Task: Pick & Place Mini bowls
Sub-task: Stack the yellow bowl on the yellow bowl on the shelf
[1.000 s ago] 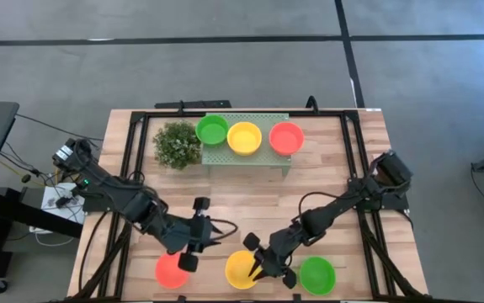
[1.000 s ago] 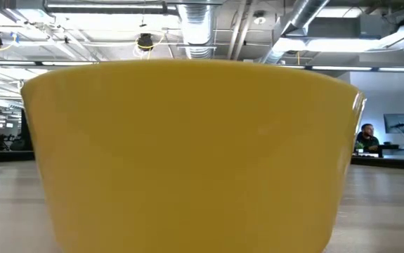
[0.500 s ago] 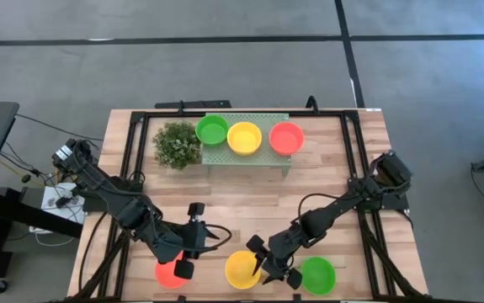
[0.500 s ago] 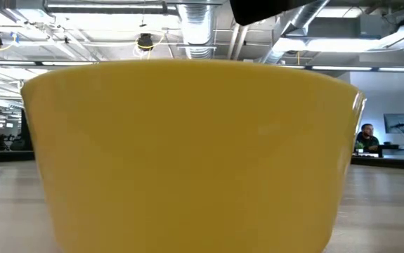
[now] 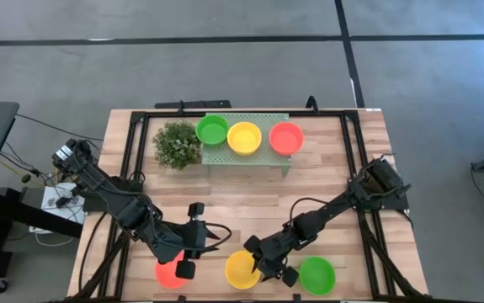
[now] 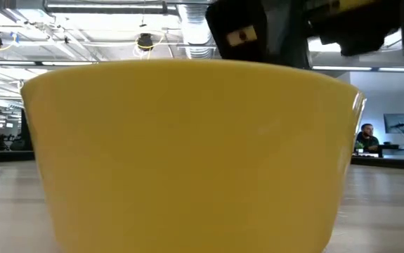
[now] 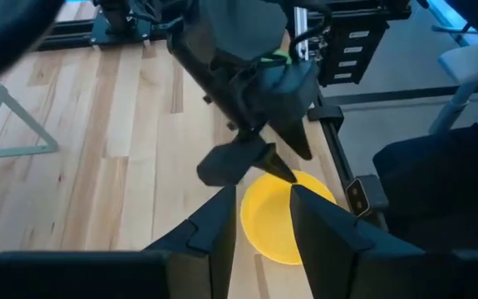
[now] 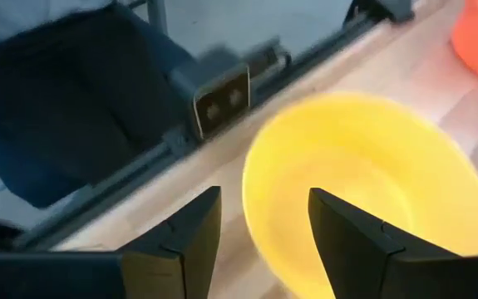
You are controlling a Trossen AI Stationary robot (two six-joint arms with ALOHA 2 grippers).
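Three mini bowls stand near the table's near edge: red [image 5: 167, 274], yellow [image 5: 240, 270] and green [image 5: 316, 275]. Three more, green [image 5: 212, 130], yellow [image 5: 244, 137] and red [image 5: 286, 137], rest on the pale green tray [image 5: 246, 158] at the far side. My right gripper [image 5: 267, 259] is open above the near yellow bowl's right rim; in its wrist view the rim [image 8: 251, 187] lies in the gap between the fingers [image 8: 263, 241]. My left gripper [image 5: 193, 239] is open, just right of the red bowl, pointing at the yellow bowl [image 7: 288, 220].
A bushy green plant [image 5: 177, 144] stands left of the tray. Black rails run along the table's left and right sides [image 5: 368, 227]. Bare wood lies between the tray and the near bowls. In the low view the yellow bowl [image 6: 187, 154] fills the frame; a person [image 6: 367, 138] sits far behind.
My left gripper has moved only slightly toward the near edge, staying beside the red bowl. My right gripper has come down over the yellow bowl; it now shows above the bowl's rim in the low view. The bowls have stayed put.
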